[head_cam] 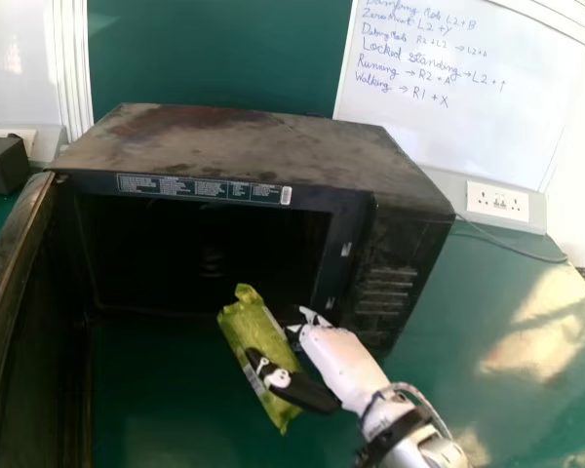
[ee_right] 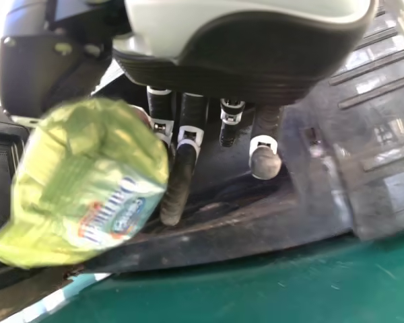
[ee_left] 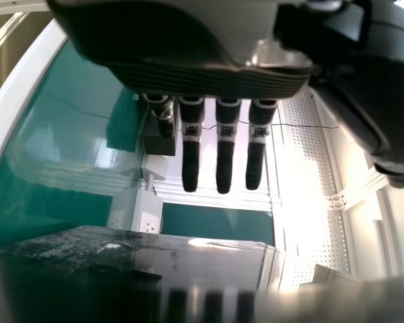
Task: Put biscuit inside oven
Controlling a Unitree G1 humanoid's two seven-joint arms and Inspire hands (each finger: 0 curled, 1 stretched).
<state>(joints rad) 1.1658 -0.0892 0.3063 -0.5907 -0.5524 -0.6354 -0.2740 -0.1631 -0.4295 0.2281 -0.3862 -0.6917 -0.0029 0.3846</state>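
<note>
Green tabletop (head_cam: pixel 458 331), bright patches (head_cam: pixel 538 343) — whiteboard (head_cam: pixel 512 127) behind, sockets (head_cam: pixel 498 202)

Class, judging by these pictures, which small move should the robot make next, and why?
Probably ease the right hand forward and slightly left, into the oven. It grips the green packet between thumb and fingers, the door stands open, and the packet appears at the opening, with the fingers near its right-hand frame.

Whiteboard (head_cam: pixel 507 117), handwritten: "Locked standing", "Running → R2 + A", "Walking → R1 + X". Pack (ee_right: pixel 60 145): printed lettering. Oven (head_cam: pixel 224 141): label (head_cam: pixel 210 189) too small to read.
</note>
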